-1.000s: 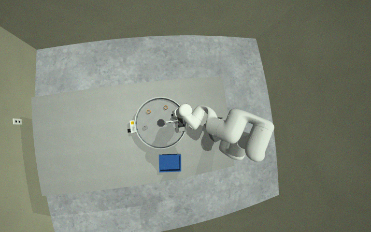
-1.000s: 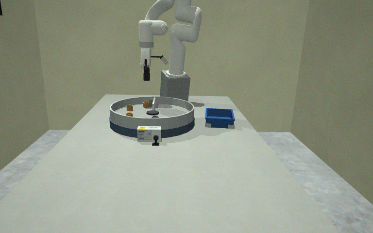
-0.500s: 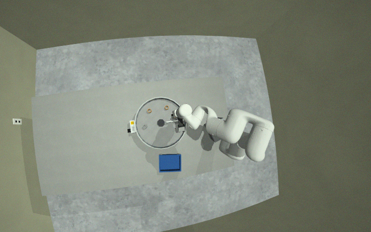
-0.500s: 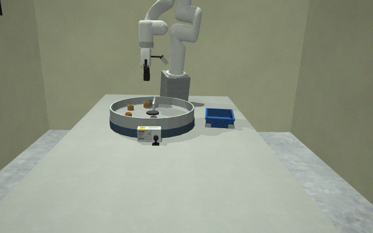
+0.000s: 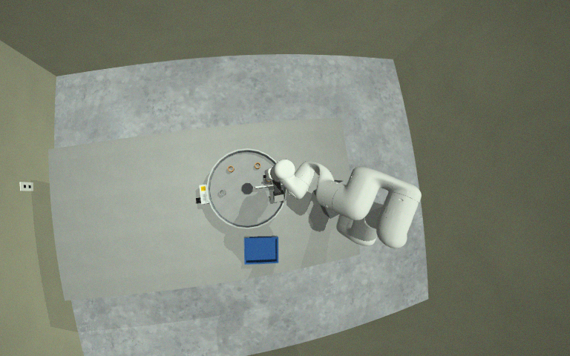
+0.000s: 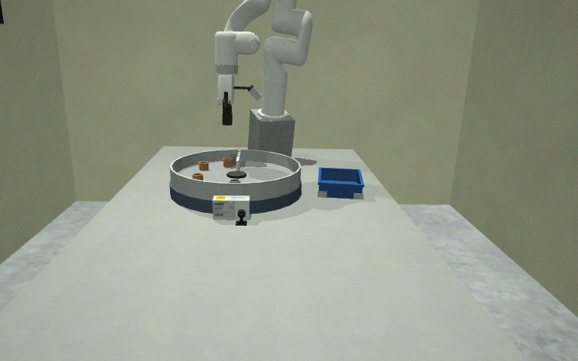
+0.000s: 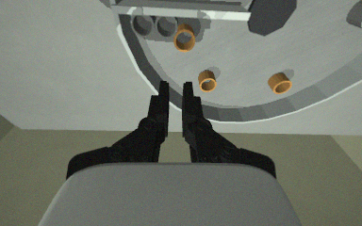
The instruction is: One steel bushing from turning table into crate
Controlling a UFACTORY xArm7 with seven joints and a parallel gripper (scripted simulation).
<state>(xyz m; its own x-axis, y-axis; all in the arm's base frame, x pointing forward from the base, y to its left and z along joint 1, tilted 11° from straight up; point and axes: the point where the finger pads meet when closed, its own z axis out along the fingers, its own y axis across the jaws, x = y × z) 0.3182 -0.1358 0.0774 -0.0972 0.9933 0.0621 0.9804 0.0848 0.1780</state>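
A grey steel bushing is seen on the turning table, on the side nearest the control box; three orange bushings are also carried there. The fingers are held nearly closed on nothing, high above the rim. The blue crate is set beside it on the table.

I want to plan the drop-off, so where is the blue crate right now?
In the top view the blue rectangular crate sits on the grey table, just outside the round turning table's rim, apart from it.
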